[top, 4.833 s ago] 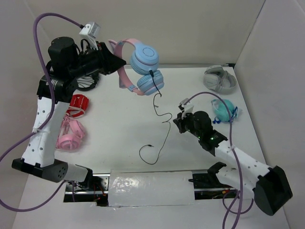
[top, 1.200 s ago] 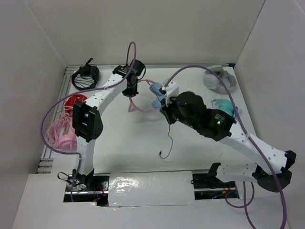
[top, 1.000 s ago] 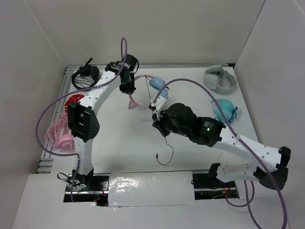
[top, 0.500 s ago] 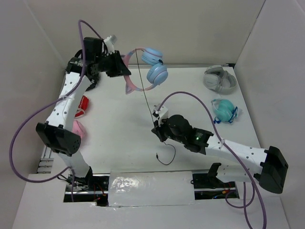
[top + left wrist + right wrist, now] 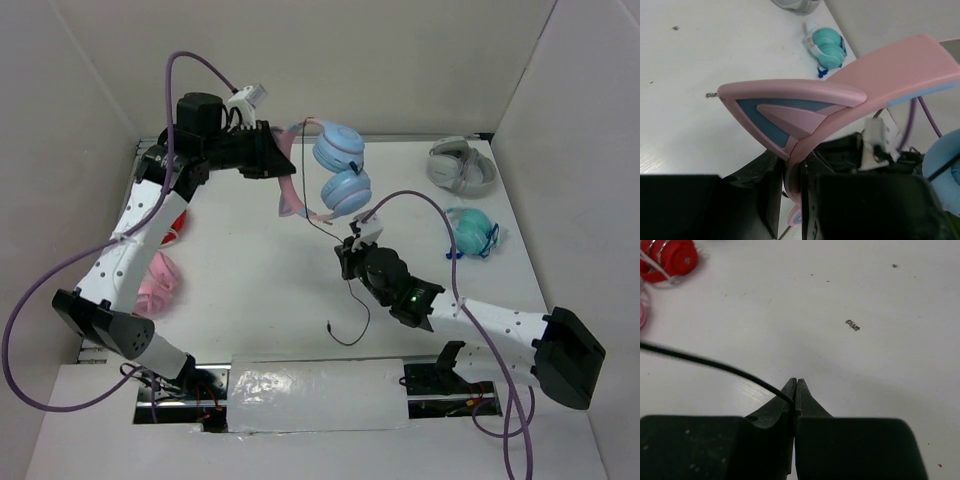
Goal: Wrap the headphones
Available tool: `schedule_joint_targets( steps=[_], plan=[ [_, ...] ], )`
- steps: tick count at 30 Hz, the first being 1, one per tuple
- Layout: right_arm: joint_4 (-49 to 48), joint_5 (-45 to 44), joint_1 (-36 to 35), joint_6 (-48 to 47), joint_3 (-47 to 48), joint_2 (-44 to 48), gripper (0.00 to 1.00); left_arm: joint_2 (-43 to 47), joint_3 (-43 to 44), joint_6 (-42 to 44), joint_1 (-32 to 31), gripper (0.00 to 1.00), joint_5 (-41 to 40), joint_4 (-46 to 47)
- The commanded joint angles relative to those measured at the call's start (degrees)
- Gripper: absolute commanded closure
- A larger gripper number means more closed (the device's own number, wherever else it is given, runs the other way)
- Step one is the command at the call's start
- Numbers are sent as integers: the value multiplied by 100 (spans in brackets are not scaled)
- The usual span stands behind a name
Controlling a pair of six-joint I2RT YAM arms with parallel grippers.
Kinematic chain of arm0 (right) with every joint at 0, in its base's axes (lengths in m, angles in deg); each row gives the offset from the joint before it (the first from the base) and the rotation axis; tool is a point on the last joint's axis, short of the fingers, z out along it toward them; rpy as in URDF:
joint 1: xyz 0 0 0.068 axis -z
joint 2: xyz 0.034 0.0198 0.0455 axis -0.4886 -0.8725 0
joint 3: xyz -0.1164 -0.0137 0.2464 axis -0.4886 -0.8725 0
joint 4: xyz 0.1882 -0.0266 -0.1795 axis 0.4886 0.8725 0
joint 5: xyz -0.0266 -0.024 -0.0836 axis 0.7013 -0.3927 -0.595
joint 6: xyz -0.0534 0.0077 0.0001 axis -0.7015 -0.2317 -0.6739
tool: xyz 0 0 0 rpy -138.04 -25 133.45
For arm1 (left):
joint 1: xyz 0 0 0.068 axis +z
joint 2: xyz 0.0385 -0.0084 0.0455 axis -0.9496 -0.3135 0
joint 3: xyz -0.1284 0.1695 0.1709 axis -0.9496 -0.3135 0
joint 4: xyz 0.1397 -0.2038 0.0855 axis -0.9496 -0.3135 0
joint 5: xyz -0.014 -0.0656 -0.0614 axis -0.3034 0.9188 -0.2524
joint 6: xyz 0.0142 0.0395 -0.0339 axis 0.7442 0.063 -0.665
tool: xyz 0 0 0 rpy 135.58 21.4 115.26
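Black-fingered right gripper point(image 5: 795, 386): pressed together at the very tips, pinching the long thin black cable point(image 5: 715, 365), which runs off to the left in my right wrist view.
Left gripper point(image 5: 791, 187): clamped on the thin pink cat-eared headband point(image 5: 880, 65), with one ear sticking out ahead of the wrist camera.
Headphones point(image 5: 345, 190): the over-ear pair with light blue round ear cups point(image 5: 337, 150) is held in the air above the far middle part of the white table point(image 5: 250, 280). The cups hang just right of the left gripper.
Cable run: a long stretch drops from over the top of the headband to the right gripper. Past the pinch the rest trails loose on the table toward the near edge, plug end free.
Step in hand: I judge this as winding. One arm holds the set, the other has the cord, and it already passes around the band.
Next move: I'd carry the pinched cord around the headband or cups while the left arm holds steady, feeding slack so the pinch doesn't slip.
Bystanders: turquoise headphones point(image 5: 468, 230) and grey headphones point(image 5: 460, 165) lie far right and all-pink headphones point(image 5: 155, 280) lie left, all well apart.
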Motion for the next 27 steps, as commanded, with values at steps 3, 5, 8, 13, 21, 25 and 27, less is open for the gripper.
schedule_joint_targets(
  steps=[3, 5, 8, 13, 21, 25, 27],
  plan=[
    [-696, -1309, 361, 747, 165, -396, 96, 807, -230, 127, -483, 100, 184, 811],
    [-1038, -1512, 616, 1195, 25, -362, 96, 965, -467, 215, -702, 100, -104, 907],
    [-1697, -1479, 1046, 1540, -282, -169, 96, 1088, -713, 373, -1027, 100, -334, 986],
    [-1981, -525, 1767, 1612, -257, 95, 94, 1080, -1083, 575, -1538, 100, -898, 1013],
    [-2235, 955, 2348, 891, -168, 526, 89, 536, -812, 1489, -2241, 100, -343, 891],
    [-3278, 1254, 2401, 943, -467, 579, 85, 219, -215, 1621, -2698, 100, -370, 697],
    [-3641, 1176, 2418, 1092, -503, 465, 81, 52, 127, 1578, -2882, 100, -335, 575]
  ],
)
